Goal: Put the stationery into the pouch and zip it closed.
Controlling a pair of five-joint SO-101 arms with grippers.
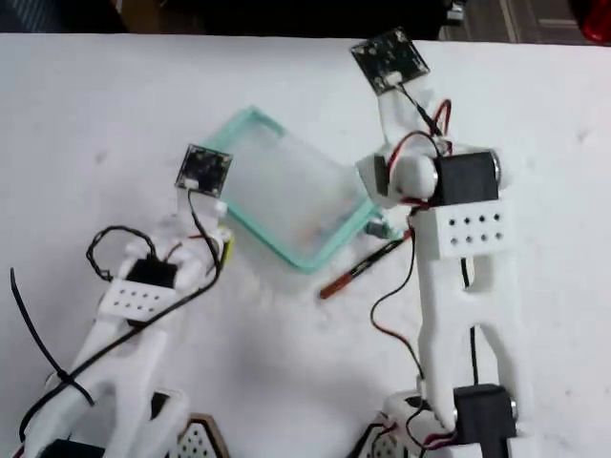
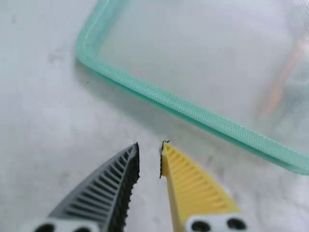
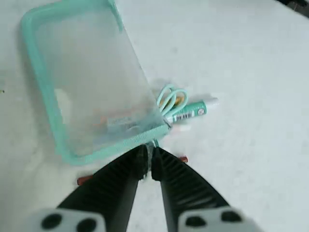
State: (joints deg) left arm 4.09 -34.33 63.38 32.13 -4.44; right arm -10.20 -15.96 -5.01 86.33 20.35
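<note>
Between the gray and yellow jaws of the left gripper point(image 2: 149, 158) is a small gap with nothing in it. The green edge of the pouch point(image 2: 193, 110) lies just in front of them. The black jaws of the right gripper point(image 3: 150, 162) are almost closed, with their tips at a corner of the pouch. I cannot tell if they pinch it. A red pen point(image 1: 363, 267) lies under these jaws. Just past them, beside the pouch, a green-and-white marker point(image 3: 190, 112) and some green loops point(image 3: 171, 99) lie on the white table point(image 3: 251, 72).
</note>
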